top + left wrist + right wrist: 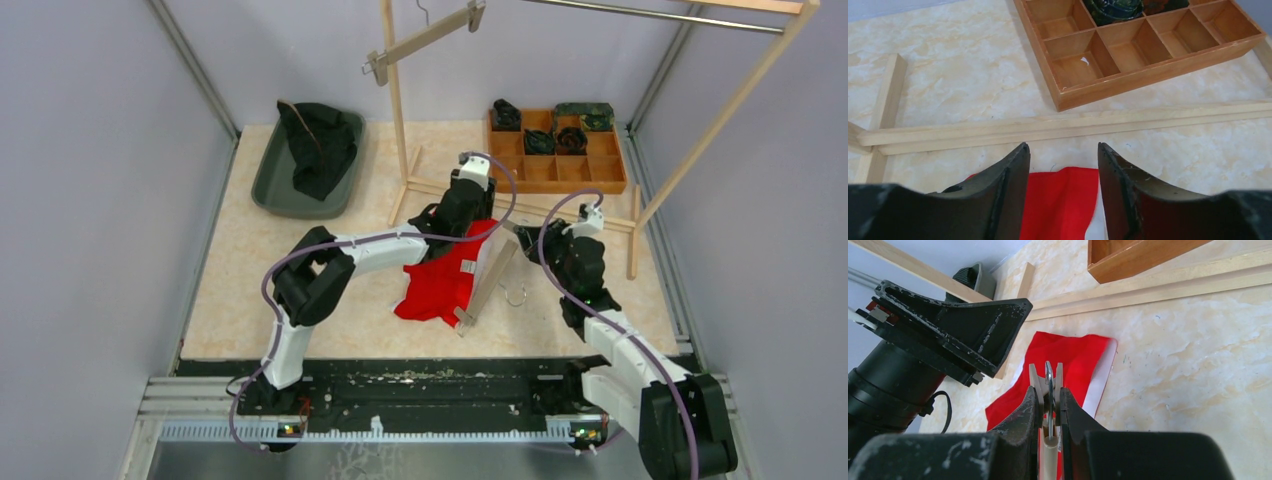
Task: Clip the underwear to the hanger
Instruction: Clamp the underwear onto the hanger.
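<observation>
Centrally on the surface (300, 300) lies the red underwear (445, 280), the hanger (490, 285) along its 3 o'clock edge. At its 12 o'clock edge the left claw (1063, 150) hovers, jaws parted, gripping nothing. The right claw (1048, 392) is closed tight on the hanger's clip.

The right fingers (1021, 412) pinch the hanger clip (1048, 381) over the red underwear (1079, 360).
</observation>
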`<state>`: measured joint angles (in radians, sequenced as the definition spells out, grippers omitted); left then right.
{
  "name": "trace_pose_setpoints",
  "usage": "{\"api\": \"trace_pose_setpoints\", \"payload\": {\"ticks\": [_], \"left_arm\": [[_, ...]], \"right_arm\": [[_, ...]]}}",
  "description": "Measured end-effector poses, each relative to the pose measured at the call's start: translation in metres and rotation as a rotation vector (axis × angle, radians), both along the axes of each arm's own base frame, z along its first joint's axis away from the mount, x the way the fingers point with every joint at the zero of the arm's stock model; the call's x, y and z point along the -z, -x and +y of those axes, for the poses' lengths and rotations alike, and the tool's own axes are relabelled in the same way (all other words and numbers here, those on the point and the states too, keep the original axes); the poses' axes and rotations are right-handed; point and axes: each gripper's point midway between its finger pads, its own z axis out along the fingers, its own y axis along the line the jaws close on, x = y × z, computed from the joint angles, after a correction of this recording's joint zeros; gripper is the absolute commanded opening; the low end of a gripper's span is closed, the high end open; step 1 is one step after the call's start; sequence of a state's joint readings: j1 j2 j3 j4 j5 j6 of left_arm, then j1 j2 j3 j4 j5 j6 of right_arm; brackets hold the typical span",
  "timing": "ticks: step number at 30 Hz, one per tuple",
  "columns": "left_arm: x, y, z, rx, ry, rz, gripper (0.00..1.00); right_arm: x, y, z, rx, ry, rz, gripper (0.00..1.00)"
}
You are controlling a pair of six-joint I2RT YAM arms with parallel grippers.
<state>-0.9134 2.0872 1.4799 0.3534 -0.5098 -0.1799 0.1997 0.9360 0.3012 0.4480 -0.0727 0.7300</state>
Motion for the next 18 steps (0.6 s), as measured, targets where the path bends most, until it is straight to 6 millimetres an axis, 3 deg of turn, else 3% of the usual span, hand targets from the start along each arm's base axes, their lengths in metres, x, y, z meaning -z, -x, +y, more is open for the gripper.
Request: {"api": "trace_pose_setpoints", "payload": {"ticks": [5, 11, 18], "left_arm": [[0.006, 0.004, -0.001, 0.020, 0.024, -0.003, 0.76], [0.023, 0.016, 0.016, 0.062, 0.015, 0.014, 0.77], [0.023, -0.001, 0.033, 0.136, 0.077, 0.019, 0.76]], "right_arm": [[0.000, 0.000, -0.001, 0.002, 0.000, 0.001, 0.00], [0.000, 0.001, -0.003, 0.003, -0.001, 0.003, 0.00], [-0.002, 0.010, -0.010, 0.022, 0.003, 0.004, 0.00]]}}
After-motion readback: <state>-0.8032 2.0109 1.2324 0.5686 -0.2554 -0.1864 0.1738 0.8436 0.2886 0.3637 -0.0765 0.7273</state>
